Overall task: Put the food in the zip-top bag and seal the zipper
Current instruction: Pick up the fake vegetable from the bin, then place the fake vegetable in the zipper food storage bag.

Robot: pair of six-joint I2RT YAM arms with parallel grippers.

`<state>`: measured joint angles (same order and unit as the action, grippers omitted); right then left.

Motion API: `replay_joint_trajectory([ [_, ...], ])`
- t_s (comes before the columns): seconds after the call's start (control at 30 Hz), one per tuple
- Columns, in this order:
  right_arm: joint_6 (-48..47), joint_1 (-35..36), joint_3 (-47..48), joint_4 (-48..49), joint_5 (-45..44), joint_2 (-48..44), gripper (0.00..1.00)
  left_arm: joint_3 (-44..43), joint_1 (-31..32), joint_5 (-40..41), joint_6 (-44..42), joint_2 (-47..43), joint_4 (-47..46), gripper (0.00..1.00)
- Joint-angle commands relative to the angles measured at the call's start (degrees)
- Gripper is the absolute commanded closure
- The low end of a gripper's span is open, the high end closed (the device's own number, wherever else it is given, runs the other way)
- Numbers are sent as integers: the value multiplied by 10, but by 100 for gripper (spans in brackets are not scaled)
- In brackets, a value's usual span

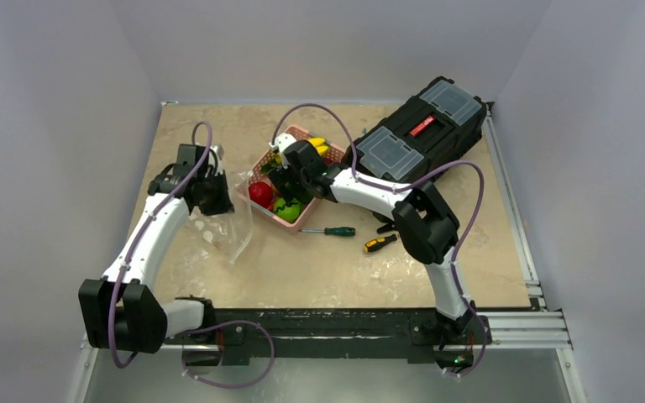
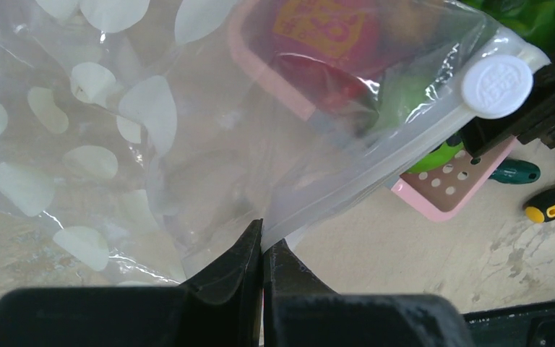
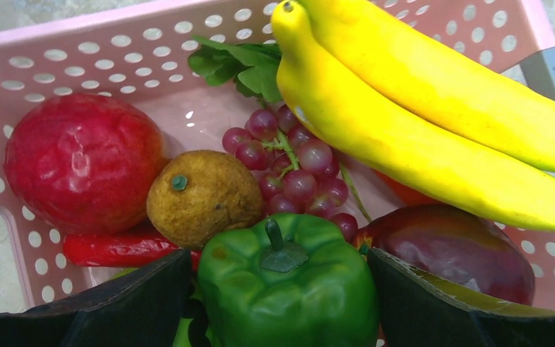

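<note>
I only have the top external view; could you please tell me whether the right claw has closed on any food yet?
Observer: Not yet. The right claw is open, its fingers flanking the green pepper in the pink basket.
Operator: Thank you. Is the left claw really gripping the bag?
Observer: Yes, the left claw is shut on the zip-top bag, near the zipper's end.
Operator: What lies behind the pepper?
Observer: Dark-red grapes and yellow bananas.
</note>
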<state>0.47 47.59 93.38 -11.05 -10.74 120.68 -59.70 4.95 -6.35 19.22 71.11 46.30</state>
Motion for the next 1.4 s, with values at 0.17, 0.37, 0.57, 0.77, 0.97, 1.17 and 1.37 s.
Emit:
replay_joint_trajectory([
  [0.17, -26, 0, -12, 20, 26, -24, 36, 12, 2, -42, 8, -23, 19, 100],
  [0.37, -8, 0, -27, 32, 17, -63, 77, 52, 2, -72, -10, -55, -22, 100],
  [0.57, 23, 0, -39, 77, -4, -121, 87, 48, 2, -134, -20, -64, -24, 100],
  [0.77, 100, 0, -46, 96, 79, -175, 94, 48, 0, -209, 97, -88, 16, 100],
  [0.97, 175, 0, -154, 185, 150, -268, 100, 48, 0, -235, 253, -164, 39, 100],
  [1.17, 243, 0, -229, 251, 214, -359, 100, 103, 0, -276, 376, -220, -8, 100],
  [1.37, 319, 1, -306, 367, 313, -407, 100, 120, 0, -288, 399, -213, -9, 100],
])
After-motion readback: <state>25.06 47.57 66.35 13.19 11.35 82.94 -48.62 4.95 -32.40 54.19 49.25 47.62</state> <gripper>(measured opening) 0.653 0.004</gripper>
